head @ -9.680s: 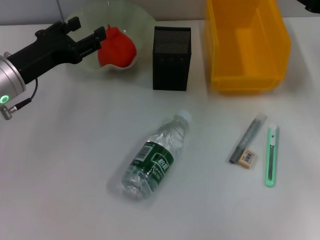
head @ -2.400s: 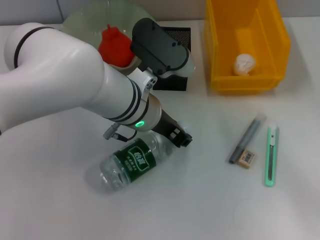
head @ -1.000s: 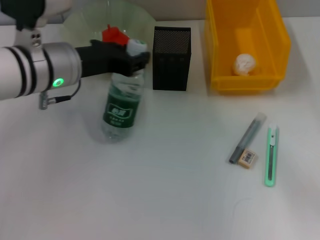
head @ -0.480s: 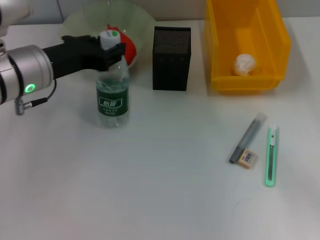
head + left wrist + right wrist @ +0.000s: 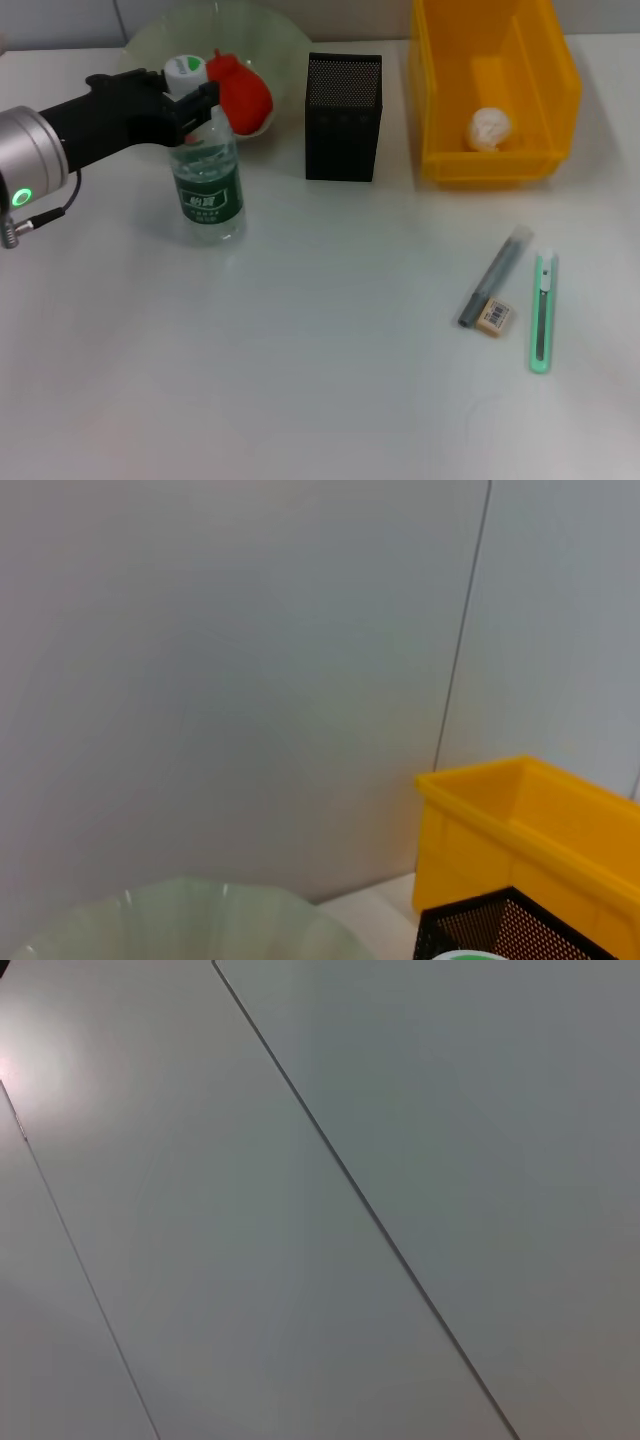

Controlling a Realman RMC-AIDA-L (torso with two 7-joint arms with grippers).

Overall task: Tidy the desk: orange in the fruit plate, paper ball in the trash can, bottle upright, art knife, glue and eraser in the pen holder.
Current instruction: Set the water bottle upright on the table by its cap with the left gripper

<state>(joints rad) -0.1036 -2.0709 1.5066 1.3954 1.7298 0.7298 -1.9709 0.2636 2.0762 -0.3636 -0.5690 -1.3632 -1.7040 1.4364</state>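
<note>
The clear bottle [image 5: 207, 195] with a green label stands upright on the desk in front of the fruit plate [image 5: 275, 40]. My left gripper [image 5: 190, 102] reaches in from the left and is shut on the bottle's neck just under the cap. A reddish orange [image 5: 243, 95] lies in the plate. In the yellow trash can [image 5: 495, 150] sits the paper ball [image 5: 490, 127]. At the right of the desk lie the grey glue stick [image 5: 495, 278], the eraser [image 5: 494, 317] and the green art knife [image 5: 541, 312]. The black mesh pen holder [image 5: 343, 115] stands in the middle at the back.
The left wrist view faces the back wall, with the trash can [image 5: 540, 820], the pen holder's rim [image 5: 510, 930] and the plate's rim [image 5: 180, 920] low in it. A bare wall fills the right wrist view.
The bottle lay on its side and now stands upright, lifted by my left gripper. Over the last second it shifted left and a little farther back. The paper ball arrived in the trash can earlier.
</note>
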